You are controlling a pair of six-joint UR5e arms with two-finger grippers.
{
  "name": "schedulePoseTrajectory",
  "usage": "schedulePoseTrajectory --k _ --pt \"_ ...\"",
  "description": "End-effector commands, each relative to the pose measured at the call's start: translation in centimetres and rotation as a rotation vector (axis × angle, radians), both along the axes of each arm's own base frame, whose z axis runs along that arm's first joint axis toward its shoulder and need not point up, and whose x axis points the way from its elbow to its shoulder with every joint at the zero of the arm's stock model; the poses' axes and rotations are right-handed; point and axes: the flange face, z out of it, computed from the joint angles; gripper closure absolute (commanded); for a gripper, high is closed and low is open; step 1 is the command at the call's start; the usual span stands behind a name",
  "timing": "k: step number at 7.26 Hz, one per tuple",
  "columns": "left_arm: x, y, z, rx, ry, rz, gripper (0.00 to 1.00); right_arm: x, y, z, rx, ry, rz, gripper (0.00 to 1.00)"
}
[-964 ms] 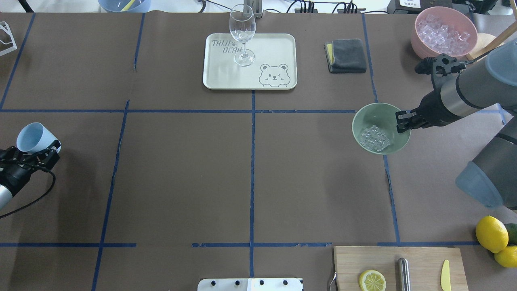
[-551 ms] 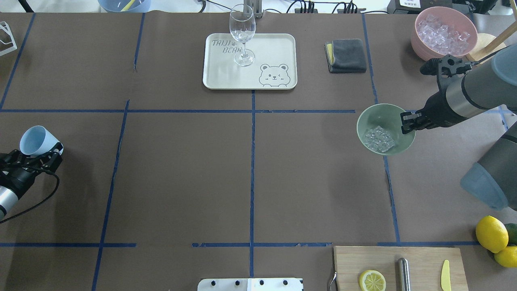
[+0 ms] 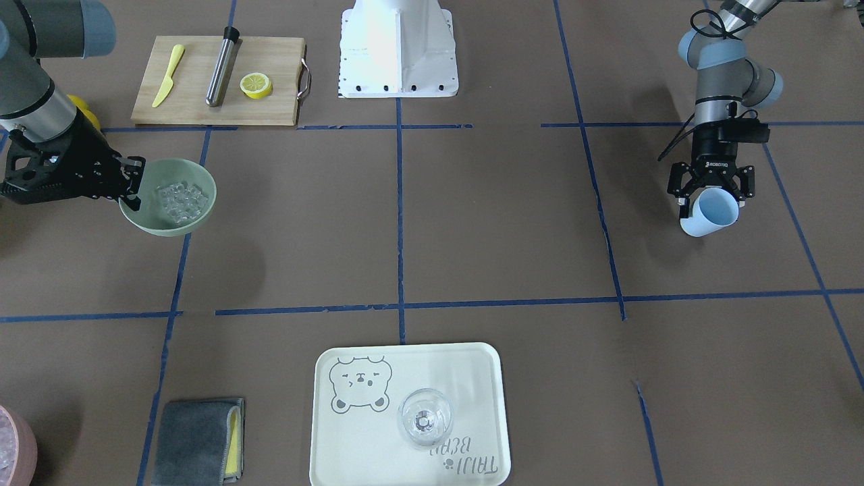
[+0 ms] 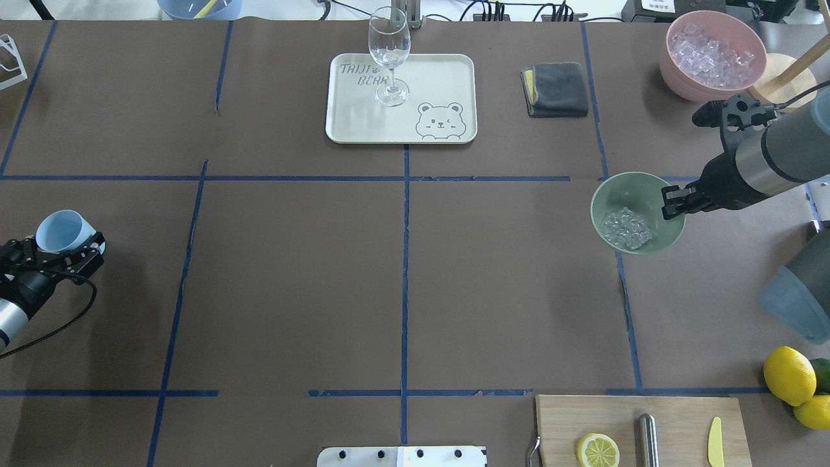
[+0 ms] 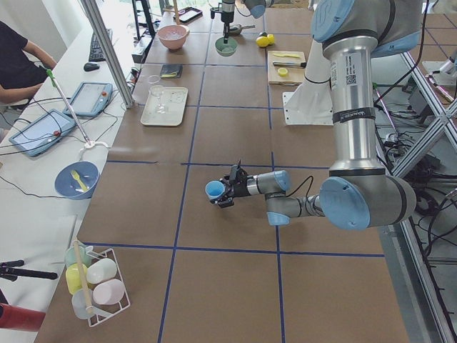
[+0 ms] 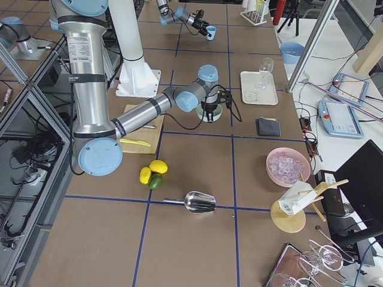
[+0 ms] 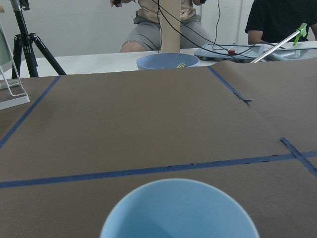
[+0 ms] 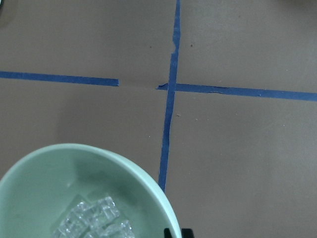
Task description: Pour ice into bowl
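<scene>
One green bowl (image 4: 632, 191), two whole lemons (image 4: 789, 375), perhaps one lime (image 4: 823, 373).

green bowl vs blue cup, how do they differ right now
The green bowl is wide and pale green; the blue cup is narrower and light blue. The green bowl holds ice; the blue cup shows none. The right hand pinches the green bowl's rim; the left hand is letting go of the blue cup. Only the green bowl is held.
</scene>
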Motion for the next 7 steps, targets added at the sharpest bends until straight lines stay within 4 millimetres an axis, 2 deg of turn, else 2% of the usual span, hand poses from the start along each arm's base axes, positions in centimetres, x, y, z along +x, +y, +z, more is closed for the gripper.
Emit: schedulePoseTrajectory --k 1,2,4,5,6,7 --pt "-0.5 0.0 -0.2 0.009 -0.012 0.002 0.0 0.5 0.5 1.2 0.002 0.001 -0.001 1.0" --pt "-1.4 0.4 -0.7 0.023 -0.035 0.011 0.0 0.5 0.5 1.3 0.002 0.003 -0.003 1.0" --pt "-3.5 1.3 -3.6 0.053 -0.026 0.029 0.0 0.8 0.9 2.4 -0.011 0.018 -0.001 1.0" --pt "-3.6 1.3 -4.4 0.068 -0.037 0.048 0.0 1.5 1.6 4.0 0.0 0.031 -0.016 1.0" --pt "-3.5 1.3 -5.3 0.074 -0.032 0.076 0.0 3.1 3.4 7.4 -0.009 0.041 -0.013 1.0" --pt "-4.3 0.6 -5.7 0.066 -0.037 0.116 0.0 4.6 3.4 9.7 0.007 0.025 0.009 1.0"
